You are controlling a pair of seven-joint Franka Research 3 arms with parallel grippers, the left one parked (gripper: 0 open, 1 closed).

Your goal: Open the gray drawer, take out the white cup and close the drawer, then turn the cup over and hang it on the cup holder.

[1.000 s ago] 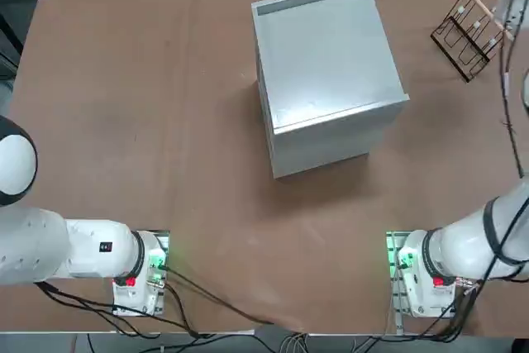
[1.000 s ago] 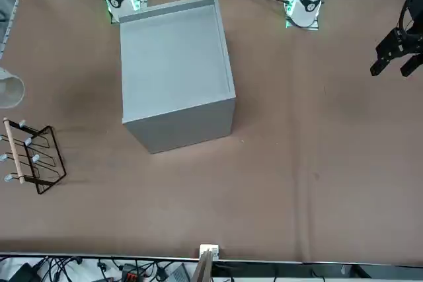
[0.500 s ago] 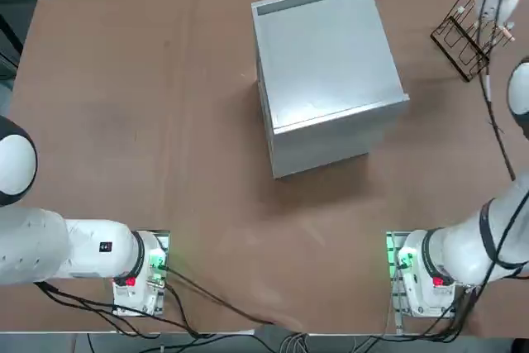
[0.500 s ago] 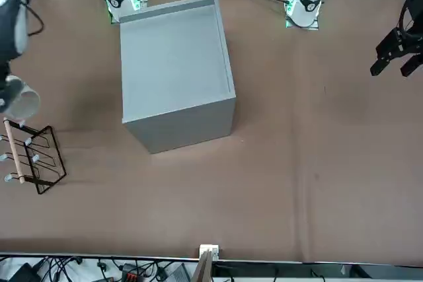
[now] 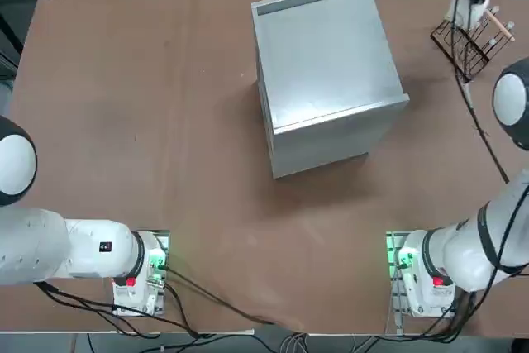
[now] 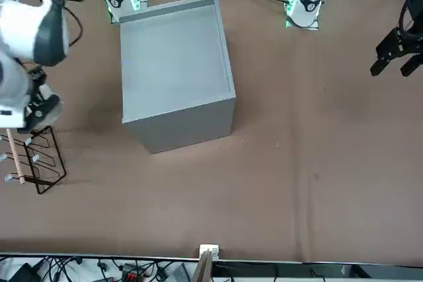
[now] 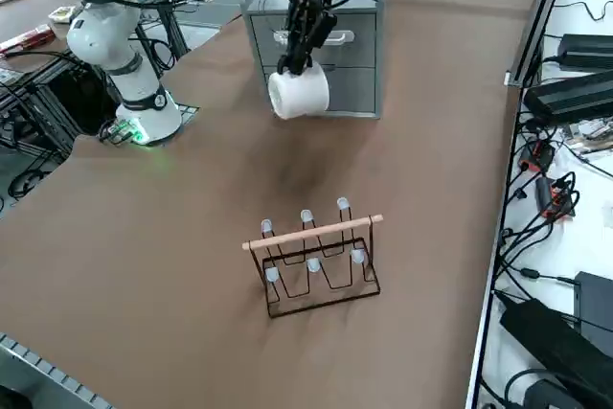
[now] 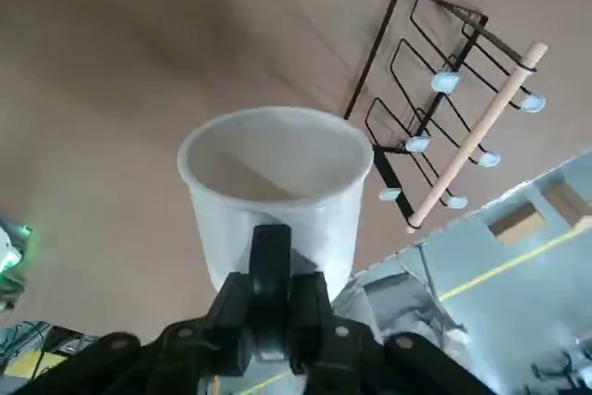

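Note:
In the right side view my right gripper (image 7: pixel 293 62) is shut on the white cup (image 7: pixel 299 91). The cup hangs tilted in the air, between the gray cabinet (image 7: pixel 330 40) and the cup holder (image 7: pixel 316 258). In the right wrist view the fingers (image 8: pixel 270 256) pinch the cup's (image 8: pixel 277 178) wall, with its open mouth turned toward the camera. The dark wire cup holder (image 8: pixel 453 150) with its wooden bar stands on the table beyond the cup. The gray drawer (image 7: pixel 335 37) is shut, flush with the cabinet front. From overhead, the arm reaches over the cup holder (image 5: pixel 473 39) at the far right.
The gray cabinet (image 5: pixel 326 72) stands in the far middle of the brown table. The table's right edge (image 7: pixel 498 141) lies close to the cup holder, with cables and boxes beyond it. Bare tabletop (image 7: pixel 192 208) surrounds the cup holder (image 6: pixel 30 156).
The right arm has swung in from the table's right edge, carrying the cup inward to just beside and above the cup holder. The grip has not changed.

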